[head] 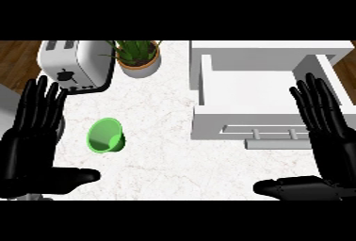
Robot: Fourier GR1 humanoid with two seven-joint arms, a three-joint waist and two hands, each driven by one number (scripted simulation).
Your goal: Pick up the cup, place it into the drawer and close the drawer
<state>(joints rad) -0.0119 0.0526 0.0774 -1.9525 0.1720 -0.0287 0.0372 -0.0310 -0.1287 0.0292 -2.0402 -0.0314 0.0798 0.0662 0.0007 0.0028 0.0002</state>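
Observation:
A green cup [106, 135] lies on its side on the white marble counter, left of centre, its mouth facing me. The white drawer [250, 120] stands pulled open at the right, its inside bare, with a bar handle [277, 135] on its front. My left hand [31, 136] is open at the left edge, fingers up, just left of the cup and apart from it. At the right edge my right hand [323, 127] is open too, fingers up, over the drawer's right side. Neither hand holds anything.
A silver toaster [73, 63] stands at the back left. Beside it a potted plant [138, 56] sits in a tan pot. The counter [167, 160] stretches bare between the cup and the drawer front. Wooden floor shows beyond the counter's far corners.

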